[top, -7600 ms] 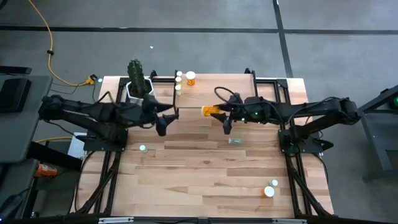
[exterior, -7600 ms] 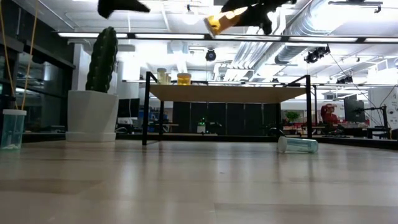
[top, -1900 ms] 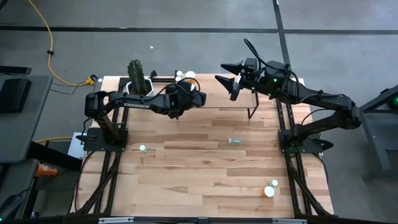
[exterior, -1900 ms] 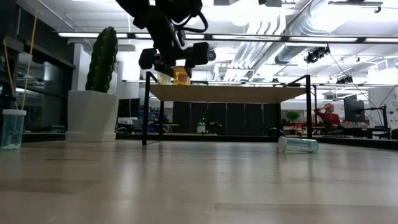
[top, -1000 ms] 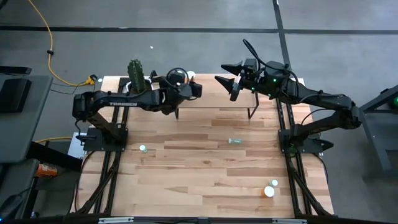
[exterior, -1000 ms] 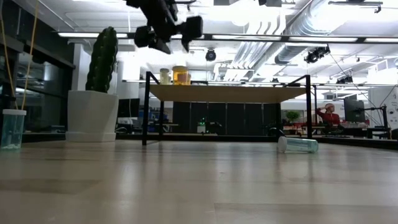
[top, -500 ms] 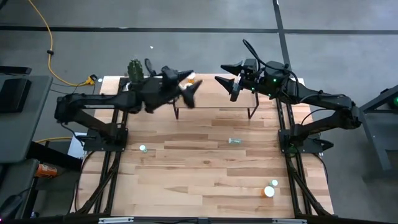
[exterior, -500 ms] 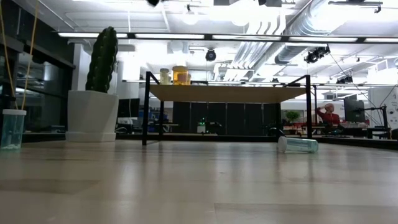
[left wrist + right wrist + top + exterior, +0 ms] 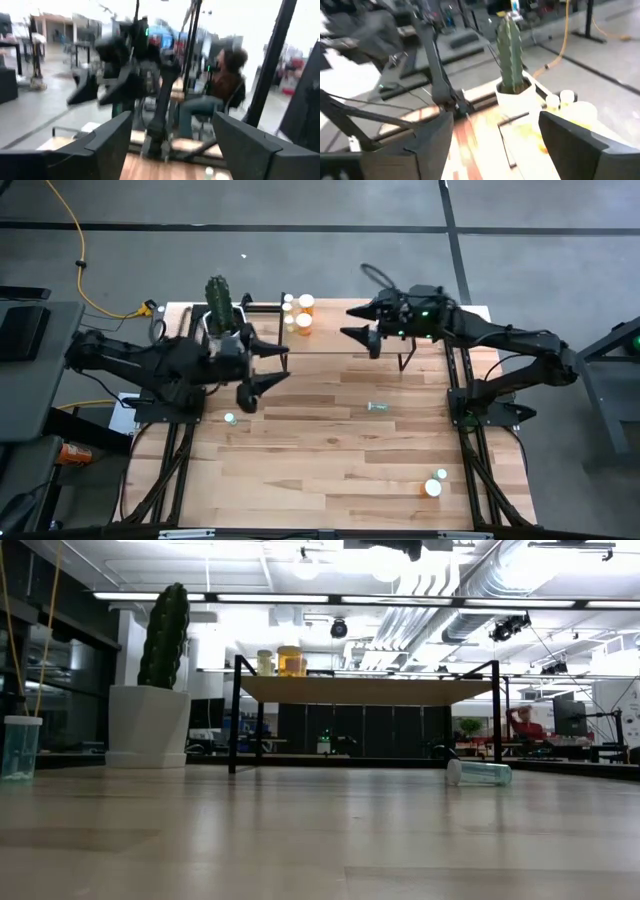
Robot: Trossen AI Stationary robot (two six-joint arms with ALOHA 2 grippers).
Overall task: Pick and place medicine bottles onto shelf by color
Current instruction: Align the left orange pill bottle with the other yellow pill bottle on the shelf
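So the shelf sits at the table's far edge with five bottles bunched at its left end, by the cactus. Left end effector hangs empty, fingers spread, just in front of it. Right end effector, also spread and empty, floats over the shelf's middle. One bottle lies mid-table, lots of bare wood around.

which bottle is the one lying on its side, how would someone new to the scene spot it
Start from the shelf at the table's far edge and come toward the near edge, to the open middle of the tabletop. A small clear pale green bottle lies there alone, on its side. Every other bottle in view stands upright, on the shelf or nearer the table's edges.
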